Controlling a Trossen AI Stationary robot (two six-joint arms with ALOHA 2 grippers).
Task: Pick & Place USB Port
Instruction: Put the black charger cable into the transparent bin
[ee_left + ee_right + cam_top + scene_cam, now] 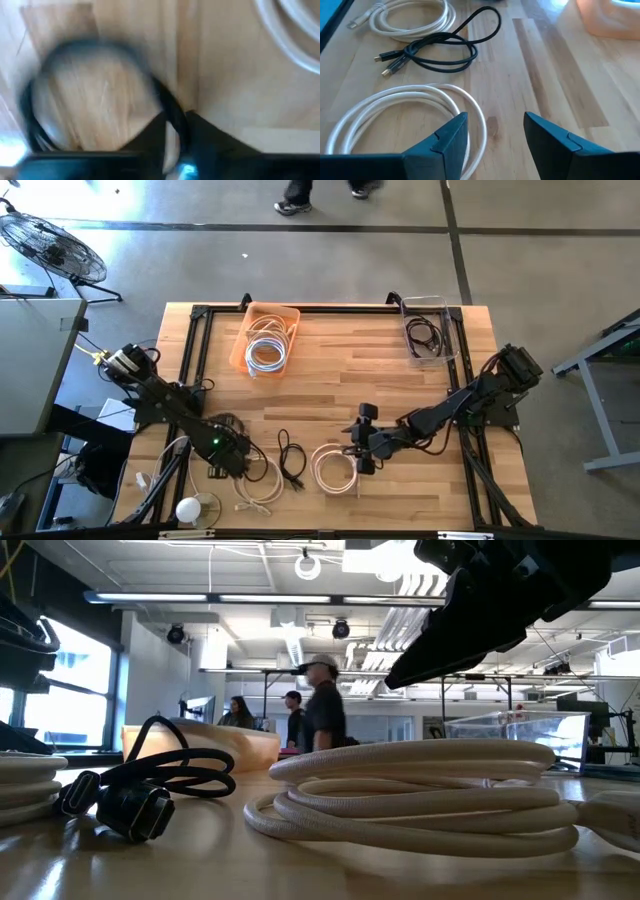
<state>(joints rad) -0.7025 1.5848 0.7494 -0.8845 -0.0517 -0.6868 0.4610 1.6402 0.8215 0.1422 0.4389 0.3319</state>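
**USB cable pinched on a single strand, with loose coils crowding both arms**

USB cables lie scattered along the near half of the pale wooden desk. The orange plastic bin and the clear plastic bin stand at the far edge, well apart from both arms. Any carry to them is therefore long, and a weak hold would likely let go on the way.

The coiled white cable lies just beside the right claw, whose fingers stand apart and hold nothing. One finger hangs over the coil's rim, so closing there could catch a single loop and drag the whole coil sideways toward the knotted black cable with gold plugs near it.

The left claw is low over the near left corner. Its fingers are drawn together on one strand of the thin black looped cable, whose loop rests on the wood. I judge this the riskiest point: a thin, slick strand can slide through the grip on lifting, or the loop can uncoil, trail, and snag the white cables lying close by. How firm the hold is cannot be told from the blurred wrist view.
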